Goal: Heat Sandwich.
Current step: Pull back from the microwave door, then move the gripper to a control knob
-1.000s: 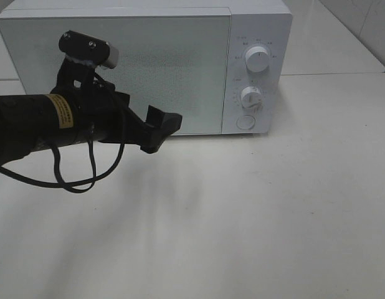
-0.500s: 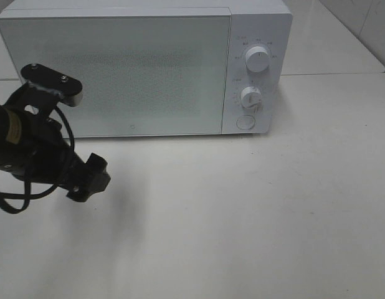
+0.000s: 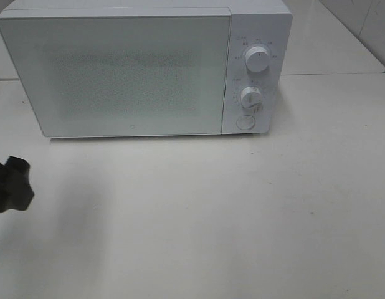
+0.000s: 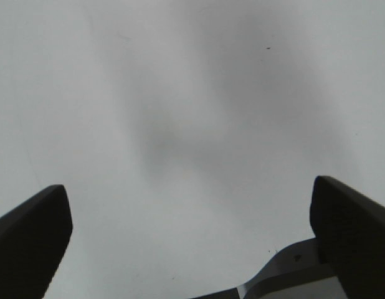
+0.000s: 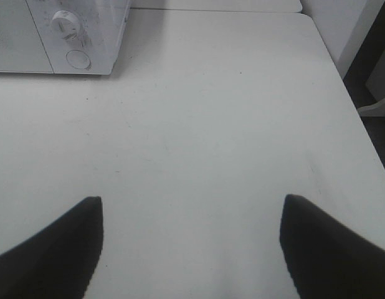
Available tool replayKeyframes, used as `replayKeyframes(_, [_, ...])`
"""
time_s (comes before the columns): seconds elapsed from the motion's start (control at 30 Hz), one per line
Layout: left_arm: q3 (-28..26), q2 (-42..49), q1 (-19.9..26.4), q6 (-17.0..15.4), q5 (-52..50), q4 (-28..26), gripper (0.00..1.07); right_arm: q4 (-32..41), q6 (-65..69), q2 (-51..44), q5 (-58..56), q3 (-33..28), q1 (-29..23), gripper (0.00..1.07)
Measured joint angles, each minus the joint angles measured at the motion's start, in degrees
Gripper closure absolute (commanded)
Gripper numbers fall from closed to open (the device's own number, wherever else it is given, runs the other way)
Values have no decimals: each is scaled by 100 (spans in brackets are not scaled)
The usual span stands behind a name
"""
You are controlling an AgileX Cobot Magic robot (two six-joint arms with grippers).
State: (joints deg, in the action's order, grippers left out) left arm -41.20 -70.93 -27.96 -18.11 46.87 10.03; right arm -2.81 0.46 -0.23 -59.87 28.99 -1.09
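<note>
Closed microwave [image 3: 130, 75] on a pale table [image 3: 242, 218].
Left gripper [image 4: 189, 190], front-left of the microwave, and right gripper [image 5: 192, 200] gape wide, holding nothing.

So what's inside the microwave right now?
Cannot tell. The microwave door is shut, and its speckled panel shows nothing of the inside. The sandwich is in no view, so it may be in there or elsewhere.
</note>
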Motion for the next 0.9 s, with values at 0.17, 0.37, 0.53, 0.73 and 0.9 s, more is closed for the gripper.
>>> replayKeyframes(0.17, [0,424,905,246,613,-229,6,0,0,0,0,0,0,32])
replayKeyframes(0.37, [0,831,1759,653,1312,-407,6,0,0,0,0,0,0,32])
replayKeyframes(0.53, [0,1507,2189,980,1730,-877,6,0,0,0,0,0,0,32])
replayKeyframes(0.73, [17,2659,2332,1140,2040,-1215,6,0,0,0,0,0,0,32])
replayKeyframes(0.9, [206,3633,2343,1289,2172,-1238,6,0,0,0,0,0,0,32])
